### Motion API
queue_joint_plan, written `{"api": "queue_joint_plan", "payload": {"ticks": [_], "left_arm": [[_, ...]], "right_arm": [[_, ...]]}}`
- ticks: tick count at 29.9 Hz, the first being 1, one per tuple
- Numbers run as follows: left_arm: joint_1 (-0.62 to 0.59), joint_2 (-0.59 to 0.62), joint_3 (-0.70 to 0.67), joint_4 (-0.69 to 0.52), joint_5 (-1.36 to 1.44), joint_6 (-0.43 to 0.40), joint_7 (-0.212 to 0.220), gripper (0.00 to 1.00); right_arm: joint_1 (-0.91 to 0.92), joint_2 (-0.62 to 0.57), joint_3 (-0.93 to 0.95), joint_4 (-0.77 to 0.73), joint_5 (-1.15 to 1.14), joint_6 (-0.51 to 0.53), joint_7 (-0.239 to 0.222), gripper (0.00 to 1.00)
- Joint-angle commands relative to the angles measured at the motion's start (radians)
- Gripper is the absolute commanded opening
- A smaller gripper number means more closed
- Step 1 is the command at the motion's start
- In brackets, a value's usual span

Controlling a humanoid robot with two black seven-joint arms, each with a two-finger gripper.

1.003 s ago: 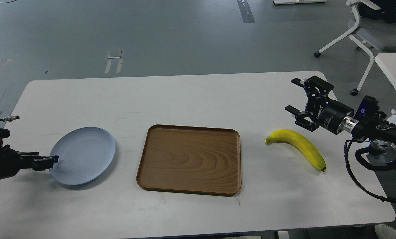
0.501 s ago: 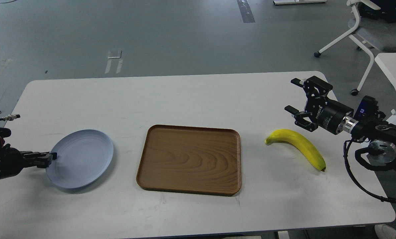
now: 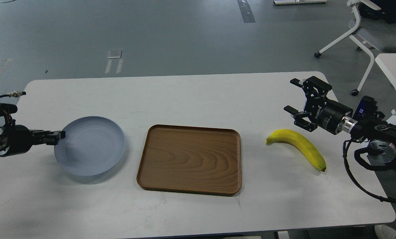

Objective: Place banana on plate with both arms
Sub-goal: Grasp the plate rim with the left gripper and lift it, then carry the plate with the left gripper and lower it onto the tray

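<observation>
The pale blue-grey plate [image 3: 90, 146] is held off the white table at the left, its shadow beneath it. My left gripper [image 3: 59, 136] is shut on the plate's left rim. The yellow banana [image 3: 297, 146] lies on the table at the right, stem end to the left, dark tip to the lower right. My right gripper [image 3: 295, 96] is open and empty, hovering just above and behind the banana's stem end, apart from it.
A rectangular brown wooden tray [image 3: 189, 159] lies at the table's middle between plate and banana. A white office chair [image 3: 360, 30] stands on the floor beyond the table's right corner. Another white table's edge [image 3: 392, 69] shows at far right.
My left gripper has lifted the plate and carried it up and to the right, toward the tray. The right gripper and the banana have barely moved.
</observation>
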Motion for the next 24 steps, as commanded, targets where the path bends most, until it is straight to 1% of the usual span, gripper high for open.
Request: {"api": "queue_joint_plan", "payload": {"ticks": [1, 5, 7, 10, 15, 17, 21, 24], "left_arm": [[-0.083, -0.002, 0.000, -0.062, -0.061, -0.082, 0.000, 0.00], [-0.132, -0.007, 0.002, -0.153, -0.059, -0.082, 0.000, 0.00], [-0.157, -0.065, 0.002, -0.209, -0.058, -0.082, 0.000, 0.00], [-0.172, -0.131, 0.002, -0.234, -0.056, -0.082, 0.000, 0.00], [-0.197, -0.267, 0.028, -0.216, -0.049, -0.082, 0.000, 0.00], [-0.211, -0.300, 0.046, -0.203, -0.047, -0.082, 0.000, 0.00], [-0.249, -0.407, 0.132, -0.115, -0.046, -0.082, 0.000, 0.00], [-0.252, -0.448, 0.158, -0.061, -0.046, -0.082, 0.000, 0.00]], "right_arm": [[0.001, -0.002, 0.000, 0.000, -0.001, 0.000, 0.000, 1.00], [0.001, 0.000, 0.001, 0.000, 0.001, 0.000, 0.000, 1.00], [-0.001, 0.000, 0.000, 0.000, -0.001, 0.000, 0.000, 1.00], [-0.001, 0.000, 0.000, 0.000, -0.001, 0.000, 0.000, 1.00], [0.001, -0.009, 0.000, 0.000, -0.001, 0.000, 0.000, 1.00], [0.002, -0.011, 0.001, 0.000, -0.001, 0.000, 0.000, 1.00], [0.001, -0.026, 0.014, -0.008, 0.001, 0.000, 0.000, 1.00], [-0.001, -0.035, 0.018, -0.009, 0.001, 0.000, 0.000, 1.00]]}}
